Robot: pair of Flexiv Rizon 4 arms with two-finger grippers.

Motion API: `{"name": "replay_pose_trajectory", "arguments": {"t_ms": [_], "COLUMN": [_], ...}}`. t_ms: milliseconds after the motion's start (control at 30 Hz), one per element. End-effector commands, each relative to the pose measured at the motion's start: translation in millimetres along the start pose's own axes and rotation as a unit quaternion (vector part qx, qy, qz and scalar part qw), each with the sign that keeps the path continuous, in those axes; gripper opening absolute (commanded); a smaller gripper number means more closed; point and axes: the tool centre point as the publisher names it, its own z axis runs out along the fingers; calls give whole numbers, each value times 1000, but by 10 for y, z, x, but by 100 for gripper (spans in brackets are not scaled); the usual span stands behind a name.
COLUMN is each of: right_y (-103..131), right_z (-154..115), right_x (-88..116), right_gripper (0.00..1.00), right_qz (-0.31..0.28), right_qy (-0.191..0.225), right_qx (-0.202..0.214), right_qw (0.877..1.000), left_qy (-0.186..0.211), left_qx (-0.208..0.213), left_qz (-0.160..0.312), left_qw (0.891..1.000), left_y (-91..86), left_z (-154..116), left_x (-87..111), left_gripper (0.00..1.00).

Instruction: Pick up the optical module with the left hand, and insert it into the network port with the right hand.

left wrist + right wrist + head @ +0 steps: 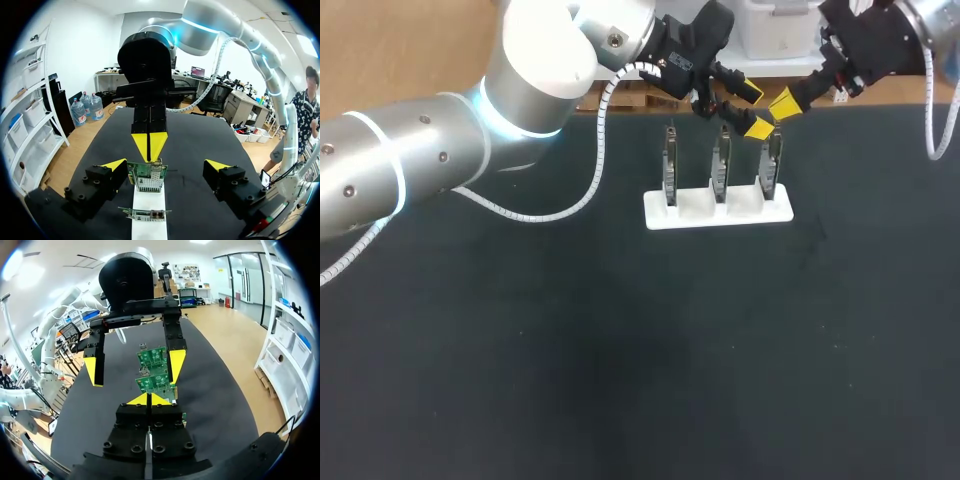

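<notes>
Where left gripper spreads, a board stands between.

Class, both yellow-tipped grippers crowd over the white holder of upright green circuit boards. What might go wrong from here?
1. The open left gripper straddles the end green circuit board while the shut right gripper sits at its top edge: lifting may make them collide.
2. Three boards stand close together in the white plastic holder; the wide-open gripper might knock the middle green board.
</notes>
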Motion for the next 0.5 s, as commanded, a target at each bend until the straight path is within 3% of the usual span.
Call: {"name": "replay_pose_trajectory", "arguments": {"t_ms": [33,500], "right_y": [-71,-26], "right_z": [108,34], "right_x": [217,89], "right_gripper": [0,0], "right_qz": [-3,-18], "right_qy": [-6,-21], "right_qx": [-2,3], "right_qw": [1000,1000], "left_qy": [3,3], "left_qx": [2,2], "left_qz": [0,0], "left_qw": [1000,1000], "left_y": [25,25], "left_z": [2,2], "left_x": [-12,-12], "left_gripper": [100,100]}}
